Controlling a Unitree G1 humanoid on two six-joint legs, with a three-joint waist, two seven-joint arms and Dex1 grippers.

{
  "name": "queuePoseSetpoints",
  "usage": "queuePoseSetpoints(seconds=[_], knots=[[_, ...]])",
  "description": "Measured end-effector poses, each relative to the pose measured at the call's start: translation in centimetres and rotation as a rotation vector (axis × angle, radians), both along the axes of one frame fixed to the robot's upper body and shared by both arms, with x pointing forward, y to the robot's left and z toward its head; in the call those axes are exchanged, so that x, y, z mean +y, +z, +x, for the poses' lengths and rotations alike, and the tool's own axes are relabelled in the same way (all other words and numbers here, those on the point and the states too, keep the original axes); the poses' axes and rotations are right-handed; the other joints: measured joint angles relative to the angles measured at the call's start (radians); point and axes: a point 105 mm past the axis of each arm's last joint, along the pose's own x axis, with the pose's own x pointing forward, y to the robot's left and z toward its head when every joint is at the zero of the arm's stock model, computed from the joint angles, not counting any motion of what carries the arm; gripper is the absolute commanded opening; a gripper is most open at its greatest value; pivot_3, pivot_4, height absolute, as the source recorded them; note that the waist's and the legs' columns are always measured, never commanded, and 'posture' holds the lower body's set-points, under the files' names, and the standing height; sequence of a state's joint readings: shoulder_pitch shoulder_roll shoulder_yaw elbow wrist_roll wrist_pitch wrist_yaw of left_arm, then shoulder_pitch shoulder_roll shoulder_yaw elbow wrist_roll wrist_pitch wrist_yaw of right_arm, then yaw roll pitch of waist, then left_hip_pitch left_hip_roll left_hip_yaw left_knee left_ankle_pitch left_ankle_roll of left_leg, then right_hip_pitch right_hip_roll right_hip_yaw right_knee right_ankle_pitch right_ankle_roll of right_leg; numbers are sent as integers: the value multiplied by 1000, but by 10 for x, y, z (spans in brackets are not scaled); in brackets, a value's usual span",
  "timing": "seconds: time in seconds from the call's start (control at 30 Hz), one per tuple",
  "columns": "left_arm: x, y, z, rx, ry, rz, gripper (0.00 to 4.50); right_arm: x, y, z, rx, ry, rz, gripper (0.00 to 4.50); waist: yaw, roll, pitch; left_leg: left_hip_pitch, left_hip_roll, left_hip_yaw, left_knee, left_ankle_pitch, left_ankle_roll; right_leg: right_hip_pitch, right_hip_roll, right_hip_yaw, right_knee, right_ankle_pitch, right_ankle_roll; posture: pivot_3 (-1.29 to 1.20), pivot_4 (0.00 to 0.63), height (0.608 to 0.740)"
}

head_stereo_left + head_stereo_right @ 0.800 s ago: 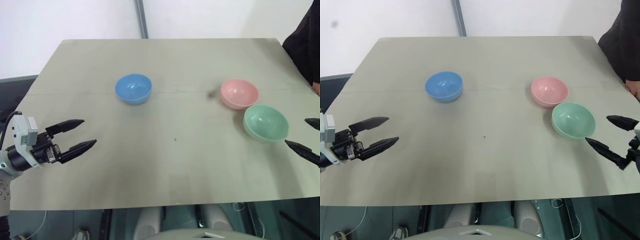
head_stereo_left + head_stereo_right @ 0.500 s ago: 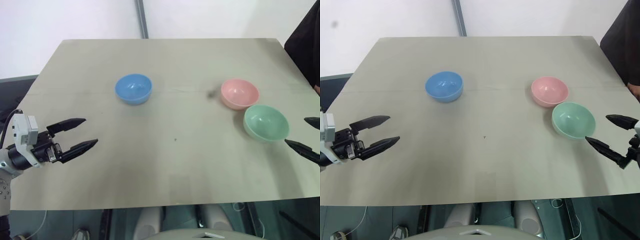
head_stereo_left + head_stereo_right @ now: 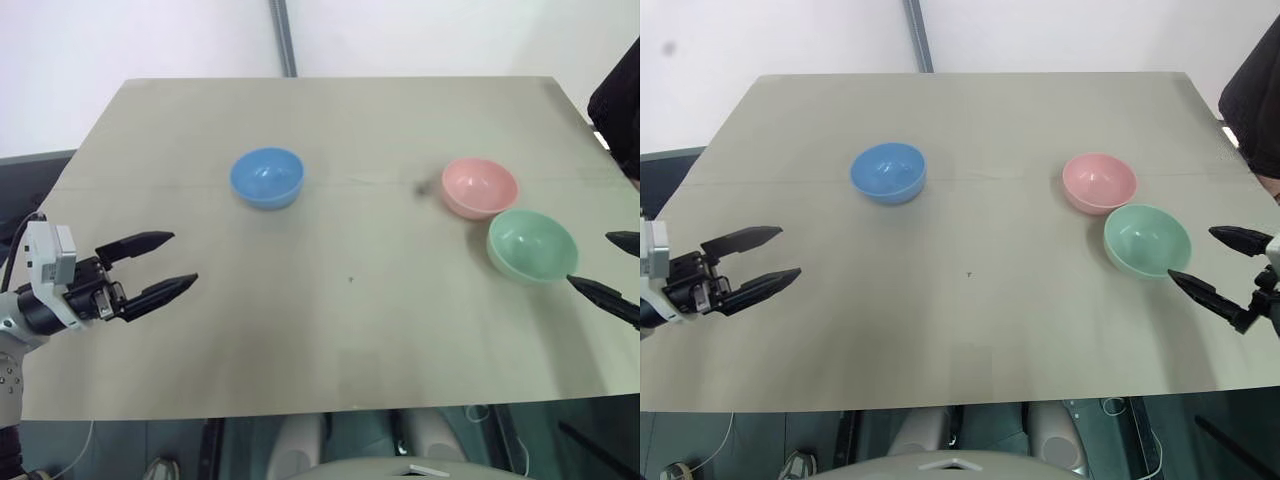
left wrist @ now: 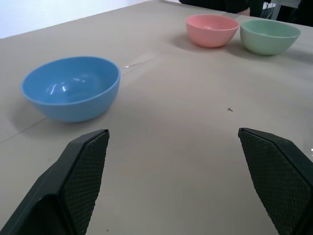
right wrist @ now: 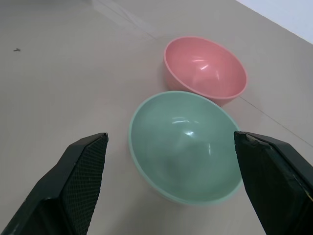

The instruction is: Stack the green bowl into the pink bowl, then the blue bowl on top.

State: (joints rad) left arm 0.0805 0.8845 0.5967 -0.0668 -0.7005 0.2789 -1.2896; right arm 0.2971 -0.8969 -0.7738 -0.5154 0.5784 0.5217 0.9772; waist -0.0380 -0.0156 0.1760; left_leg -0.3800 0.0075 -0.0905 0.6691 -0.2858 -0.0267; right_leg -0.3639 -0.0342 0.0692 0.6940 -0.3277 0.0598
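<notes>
The green bowl [image 3: 1147, 240] stands upright on the right side of the table, with the pink bowl [image 3: 1099, 183] just behind it and almost touching. Far over on the left half sits the blue bowl [image 3: 888, 172]. My right gripper [image 3: 1205, 259] hovers open just right of the green bowl, fingers pointing at it, nothing between them. Near the table's left front, my left gripper [image 3: 790, 254] is open and empty, well short of the blue bowl. The right wrist view looks down into the green bowl [image 5: 187, 146] and the pink bowl [image 5: 205, 69].
The beige table [image 3: 970, 330] has bare room in its middle and front. A person in dark clothing [image 3: 1255, 95] stands at the far right edge. A metal pole [image 3: 913, 35] rises behind the table's far edge.
My left gripper has crept slightly toward the table's middle. The person at the far right has drawn back a little. The bowls and my right gripper have stayed put.
</notes>
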Motion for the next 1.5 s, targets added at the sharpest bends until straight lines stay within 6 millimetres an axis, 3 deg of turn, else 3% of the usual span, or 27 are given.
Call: queuePoseSetpoints(seconds=[0.33, 0.43, 0.57, 0.67, 0.77, 0.87, 1.07, 1.1, 1.13, 1.27, 1.4, 1.5], knots=[[-14, 0, 4, 22, -2, -45, 4459, 16, 7, 17, -71, 14, -6, 4500, -2, 0, 0, 0, 0, 0, 0, 0, 0, 0, 0, 0, 0, 0, 0, 0, 150, 740], [-28, 3, 6, 52, -40, -89, 4459, 25, 2, 32, -78, -32, -38, 4500, -2, 0, 0, 0, 0, -1, 0, 0, 0, 0, 0, 0, 0, 0, 0, 0, 150, 740], [-54, 15, 18, 40, -78, -173, 4459, 51, -3, 68, -58, -83, -211, 4500, -3, 2, 1, -1, 0, -3, 0, 0, 0, -2, 0, 1, 1, 0, 0, 0, 150, 740], [-77, 18, 21, -5, -124, -179, 4459, 74, -1, 89, -23, -53, -179, 4500, -5, 2, 2, -4, -1, -3, 0, 0, 0, -6, 0, 2, 1, 0, 0, 0, 150, 740], [-97, 10, 22, -51, -141, -123, 4459, 94, -12, 114, 50, -53, -165, 4500, -6, 2, 2, -10, -1, -2, 0, 2, -4, -13, 0, 4, 1, 0, 0, 0, 150, 740], [-110, 3, 18, -65, -170, -94, 4459, 102, -24, 131, 105, -73, -198, 4500, -3, 2, 2, -19, -1, -3, 1, 3, -5, -20, -1, 2, 1, 0, 0, 0, 150, 740], [-116, 7, 12, -99, -176, -80, 4459, 103, -31, 163, 149, -136, -223, 4500, -4, 2, 2, -19, -1, -3, 1, 3, -4, -21, -1, 2, 1, 0, 0, 0, 150, 740], [-117, 7, 11, -103, -182, -79, 4500, 102, -33, 168, 157, -148, -234, 3975, -5, 2, 2, -19, -2, -3, 1, 3, -4, -21, -1, 3, 1, 0, 0, 0, 150, 740], [-119, 9, 8, -112, -197, -78, 4500, 97, -41, 174, 180, -174, -257, 3926, -5, 2, 2, -19, -1, -2, 1, 3, -4, -21, -1, 2, 2, 0, 0, 0, 150, 740], [-117, 4, 0, -99, -219, -59, 4500, 93, -47, 178, 214, -171, -286, 1778, -5, 2, 2, -19, -1, -3, 1, 3, -4, -21, -1, 2, 2, 0, 0, 0, 150, 740], [-115, 4, -3, -104, -236, -45, 4500, 94, -46, 179, 216, -153, -298, 26, -6, 2, 2, -19, -1, -3, 1, 2, -4, -21, -1, 2, 2, 0, 0, 0, 150, 740], [-114, 5, -7, -101, -253, -43, 4500, 99, -46, 179, 211, -127, -304, 26, -6, 2, 2, -19, -1, -3, 1, 2, -4, -21, 0, 2, 2, 0, 0, 0, 150, 740]])
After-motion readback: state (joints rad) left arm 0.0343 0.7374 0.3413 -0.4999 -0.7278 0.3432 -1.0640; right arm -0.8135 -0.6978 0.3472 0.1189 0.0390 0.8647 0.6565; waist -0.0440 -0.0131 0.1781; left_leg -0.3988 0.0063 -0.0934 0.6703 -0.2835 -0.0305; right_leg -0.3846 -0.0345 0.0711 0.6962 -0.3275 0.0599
